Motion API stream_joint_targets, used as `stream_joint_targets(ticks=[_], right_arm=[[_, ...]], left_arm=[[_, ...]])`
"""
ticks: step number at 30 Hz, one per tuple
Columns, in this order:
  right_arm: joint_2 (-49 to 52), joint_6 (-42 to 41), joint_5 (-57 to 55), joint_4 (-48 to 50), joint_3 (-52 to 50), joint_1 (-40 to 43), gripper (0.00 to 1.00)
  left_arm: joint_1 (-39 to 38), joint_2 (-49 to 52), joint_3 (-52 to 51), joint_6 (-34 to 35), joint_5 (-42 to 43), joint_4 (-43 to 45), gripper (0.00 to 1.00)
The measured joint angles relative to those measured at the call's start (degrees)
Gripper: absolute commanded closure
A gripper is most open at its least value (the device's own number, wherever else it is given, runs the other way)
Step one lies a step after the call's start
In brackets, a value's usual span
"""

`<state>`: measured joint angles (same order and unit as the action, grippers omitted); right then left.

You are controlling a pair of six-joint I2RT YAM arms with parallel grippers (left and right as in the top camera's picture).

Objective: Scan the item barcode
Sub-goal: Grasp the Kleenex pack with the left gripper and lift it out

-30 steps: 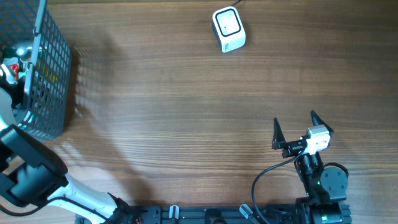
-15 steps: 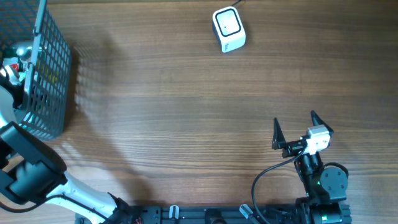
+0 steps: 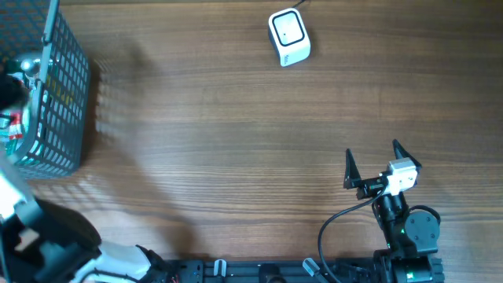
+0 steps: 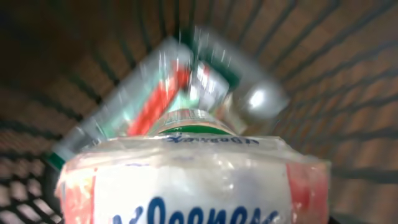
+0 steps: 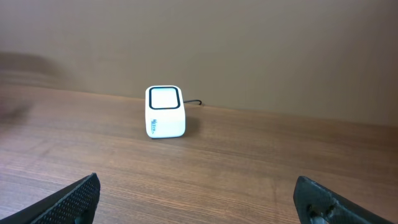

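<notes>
The left claw (image 3: 8, 93) is rising out of the wire basket (image 3: 64, 94) at the bench's (image 3: 236, 141) left edge. Its fingers have closed on something. A blurred packet (image 4: 186, 180) – white label, blue lettering – is held right before that wrist's camera. The white scanner (image 3: 289, 37) stands well apart. The right claw (image 3: 371, 161) is spread, empty.

Matt wood tbl (image 3: 236, 141), wire-mesh metal basket (image 3: 63, 94), glossy wht plastic scanner (image 3: 288, 36)
</notes>
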<state>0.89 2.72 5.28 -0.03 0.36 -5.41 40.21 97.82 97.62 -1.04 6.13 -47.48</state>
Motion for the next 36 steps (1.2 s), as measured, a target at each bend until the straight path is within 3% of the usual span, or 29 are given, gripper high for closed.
stream_joint_targets(ticks=[7,13,24,36], right_arm=[[0.00,0.00,-0.02,0.00,0.00,0.00,0.00],[0.00,0.00,0.00,0.00,0.00,0.00,0.00],[0.00,0.00,0.00,0.00,0.00,0.00,0.00],[0.00,0.00,-0.02,0.00,0.00,0.00,0.00]], left_arm=[[-0.02,-7.37,9.40,1.22,0.52,0.17,0.58],[-3.76,-14.75,10.62,2.29,2.49,-1.77,0.58],[-27.43,-17.16,10.62,3.06,3.72,-18.05,0.58],[-51.19,-15.65,3.93,7.56,0.66,-22.99,0.59]])
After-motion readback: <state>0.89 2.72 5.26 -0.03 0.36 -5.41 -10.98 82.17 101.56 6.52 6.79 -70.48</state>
